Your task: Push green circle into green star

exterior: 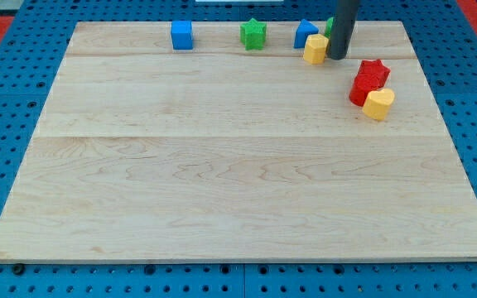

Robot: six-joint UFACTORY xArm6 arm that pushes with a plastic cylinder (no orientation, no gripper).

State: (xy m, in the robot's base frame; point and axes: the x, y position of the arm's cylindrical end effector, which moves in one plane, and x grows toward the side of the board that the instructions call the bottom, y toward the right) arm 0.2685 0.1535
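The green star (253, 34) sits near the board's top edge, middle. Only a green sliver of the green circle (329, 26) shows, mostly hidden behind the rod at the top right. My tip (337, 56) rests on the board just right of a yellow block (315, 50) and in front of the green circle. A blue block (305, 34) lies between the green star and the rod.
A blue cube (181, 35) stands at the top left. A red star (373, 73), a red block (359, 91) and a yellow heart (378, 103) cluster at the right. The wooden board (238, 190) lies on a blue pegboard.
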